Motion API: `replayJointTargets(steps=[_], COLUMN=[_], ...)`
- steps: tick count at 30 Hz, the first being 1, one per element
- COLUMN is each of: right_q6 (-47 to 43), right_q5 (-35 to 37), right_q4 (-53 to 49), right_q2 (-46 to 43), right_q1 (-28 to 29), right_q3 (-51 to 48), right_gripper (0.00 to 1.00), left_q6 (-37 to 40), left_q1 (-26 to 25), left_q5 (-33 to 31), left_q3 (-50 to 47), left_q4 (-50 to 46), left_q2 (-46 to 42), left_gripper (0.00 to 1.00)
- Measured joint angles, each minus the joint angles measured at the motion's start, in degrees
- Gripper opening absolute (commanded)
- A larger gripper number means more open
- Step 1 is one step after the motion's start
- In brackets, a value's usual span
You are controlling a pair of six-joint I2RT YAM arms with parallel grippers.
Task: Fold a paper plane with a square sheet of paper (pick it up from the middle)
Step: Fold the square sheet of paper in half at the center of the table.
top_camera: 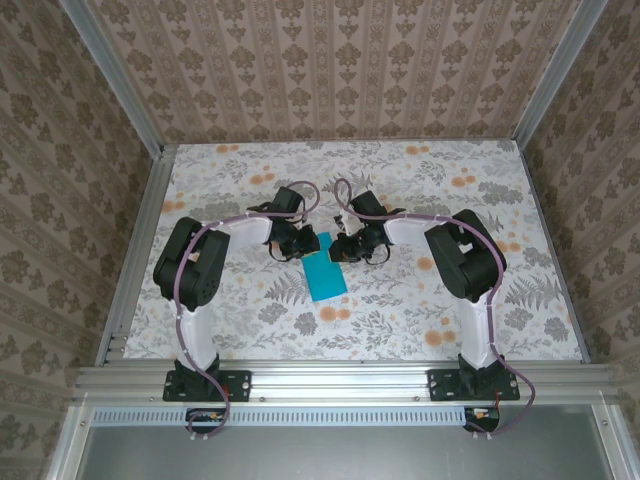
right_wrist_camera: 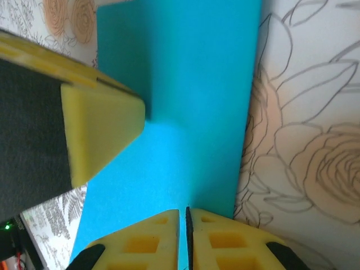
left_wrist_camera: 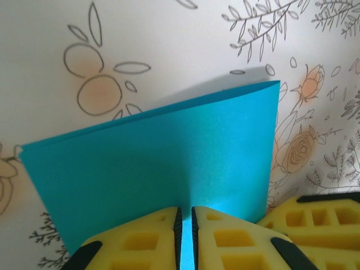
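The left claw [left_wrist_camera: 185,212] is pressed down on the square sheet of paper [left_wrist_camera: 157,163]. Its jaws stand almost together, with a thin blue sliver of the sheet's flat surface showing beneath them. The right claw [right_wrist_camera: 183,214] is pressed down the same way toward the same end, jaws nearly touching over a sliver of blue. The two claws face each other across the sheet and sit just beside one another. In each wrist view the other claw's yellow finger comes in from the side, close to the grip.

Outward from the claws, the sheet looks doubled over into a narrower oblong, with two layers showing at one corner in the left wrist view. Seen from above, its long axis runs from far to near, slightly slanted. Both claws press on it toward the far end, so most of it reaches back toward the arm bases over the middle of the bench [top_camera: 420,320]. It lies between the arms, neither one clearly nearer. I cannot tell whether the free end rests flat or is lifted a little.

As I judge it, the next move turns on that axis. With both grips crowded at one end, the near end has only the bench to support it as a crease is set.
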Motion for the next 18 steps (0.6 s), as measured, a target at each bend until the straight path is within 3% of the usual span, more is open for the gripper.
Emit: replayJointTargets(steps=[18], right_q6=[3.52], right_q5=[-0.24], right_q4=[-2.32], right_q2=[-4.15], right_q1=[0.96], right_q3=[-4.83], right_gripper=[0.08], left_q6=[0.22], left_q1=[-0.81], left_q5=[-1.33], left_q3=[1.75], left_q4=[-0.90], left_q2=[1.18], left_gripper=[0.16])
